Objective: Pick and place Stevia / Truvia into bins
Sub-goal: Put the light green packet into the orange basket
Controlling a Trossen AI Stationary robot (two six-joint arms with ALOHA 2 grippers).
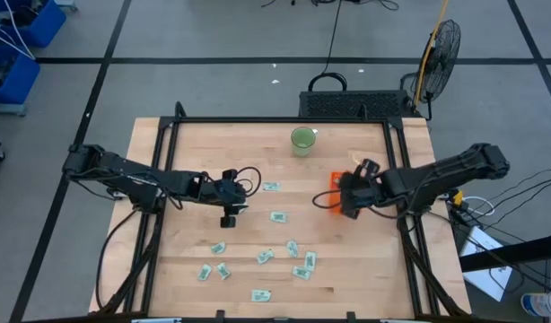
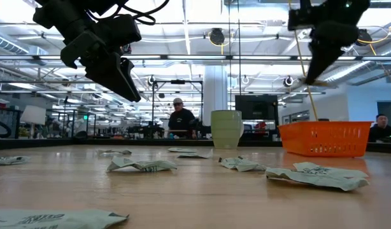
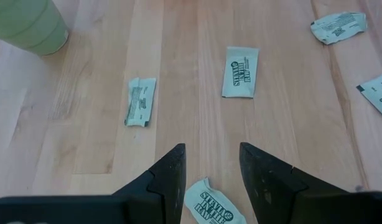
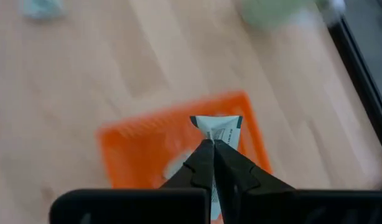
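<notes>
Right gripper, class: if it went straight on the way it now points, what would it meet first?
Probably the orange bin: the right gripper, shut on a sachet, points down over it.

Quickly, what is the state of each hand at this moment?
Left hand: open, holding nothing.
Right hand: closed on a sachet, above the orange bin.

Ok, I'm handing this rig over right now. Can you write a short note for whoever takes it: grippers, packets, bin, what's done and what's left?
Right gripper: shut on a sweetener packet, held above the orange bin, not yet dropped.
Left gripper: open, empty, hovering over the table with a loose packet right below it.
Done: one pale thing shows in the bin; I can't tell what it is.
Left: release the held packet, then clear about a dozen packets scattered across the front of the table. The green cup stays.
</notes>
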